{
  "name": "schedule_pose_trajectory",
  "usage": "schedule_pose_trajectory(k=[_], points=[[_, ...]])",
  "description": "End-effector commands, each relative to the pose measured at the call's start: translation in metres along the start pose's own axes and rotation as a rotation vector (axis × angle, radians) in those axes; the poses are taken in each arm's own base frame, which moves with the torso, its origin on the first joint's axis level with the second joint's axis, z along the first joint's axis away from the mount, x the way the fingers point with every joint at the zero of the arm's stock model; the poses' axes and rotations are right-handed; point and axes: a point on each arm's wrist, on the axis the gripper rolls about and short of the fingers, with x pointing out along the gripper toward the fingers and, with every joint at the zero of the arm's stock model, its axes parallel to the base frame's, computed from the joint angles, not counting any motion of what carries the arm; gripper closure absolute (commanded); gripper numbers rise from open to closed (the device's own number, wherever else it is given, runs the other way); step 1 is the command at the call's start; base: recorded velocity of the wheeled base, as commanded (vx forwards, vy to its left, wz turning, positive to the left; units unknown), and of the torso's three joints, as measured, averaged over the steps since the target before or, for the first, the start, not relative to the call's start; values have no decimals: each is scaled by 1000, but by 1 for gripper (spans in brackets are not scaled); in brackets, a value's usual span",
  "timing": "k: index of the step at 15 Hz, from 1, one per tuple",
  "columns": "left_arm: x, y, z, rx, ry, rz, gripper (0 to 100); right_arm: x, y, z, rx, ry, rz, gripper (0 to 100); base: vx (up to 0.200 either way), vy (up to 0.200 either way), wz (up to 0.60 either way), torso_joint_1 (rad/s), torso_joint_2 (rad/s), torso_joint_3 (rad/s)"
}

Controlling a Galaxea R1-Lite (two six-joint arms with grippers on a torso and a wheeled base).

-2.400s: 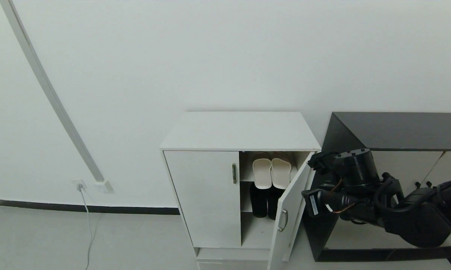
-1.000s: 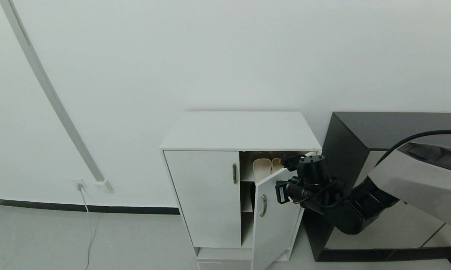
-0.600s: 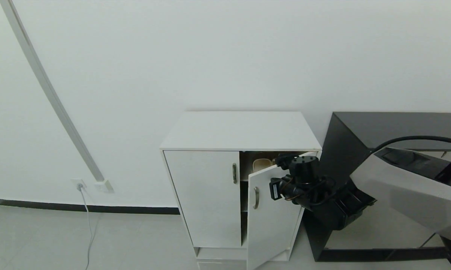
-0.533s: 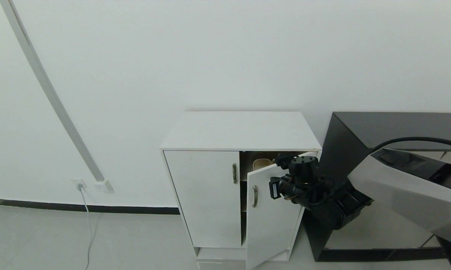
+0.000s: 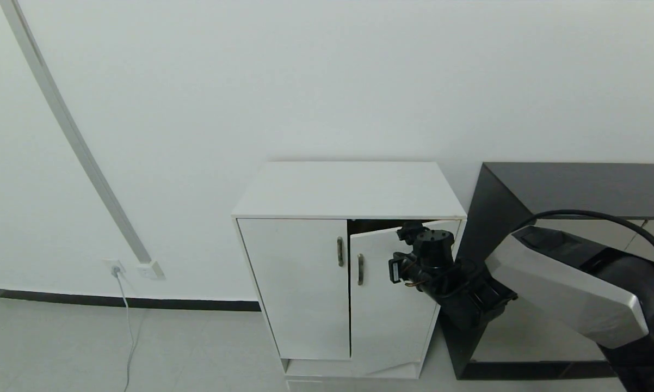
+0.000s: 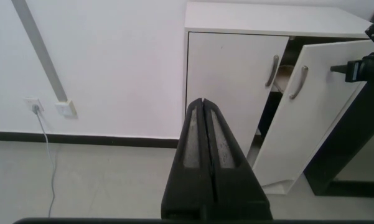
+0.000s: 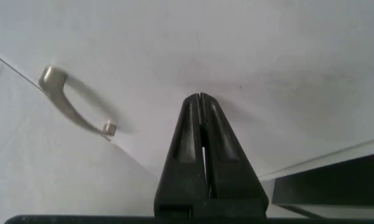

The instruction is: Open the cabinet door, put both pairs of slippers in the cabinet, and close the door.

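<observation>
Right claw [image 7: 201,96], fingers pressed together, has its tip against the face of the cabinet door [image 5: 384,310], which stands just ajar, its handle [image 5: 360,269] close beside the shut left door [image 5: 294,288]. This looks like the closing step, nearly complete; next comes a short, gentle push until the door sits flush. Left claw [image 6: 202,102], fingers also together, hangs well back from the cabinet [image 5: 349,190].

white two-door cabinet [image 5: 349,190] standing upright, left door [image 5: 294,288] shut, right door [image 5: 387,316] slightly ajar, slim metal handle [image 5: 360,269] vertical
</observation>
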Motion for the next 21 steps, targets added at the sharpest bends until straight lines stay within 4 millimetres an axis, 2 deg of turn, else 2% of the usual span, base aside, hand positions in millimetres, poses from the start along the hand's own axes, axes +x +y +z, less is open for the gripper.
schedule_pose_trajectory(k=[1,11,21], points=[[0,0,0,0,1,2,100,6,1,-3,1,-5,1,100,0,0,0,0,0,0],[0,0,0,0,1,0,100,27,-5,3,15,-64,-16,100,0,0,0,0,0,0],[0,0,0,0,0,2,100,36,-8,5,15,-78,-27,100,0,0,0,0,0,0]])
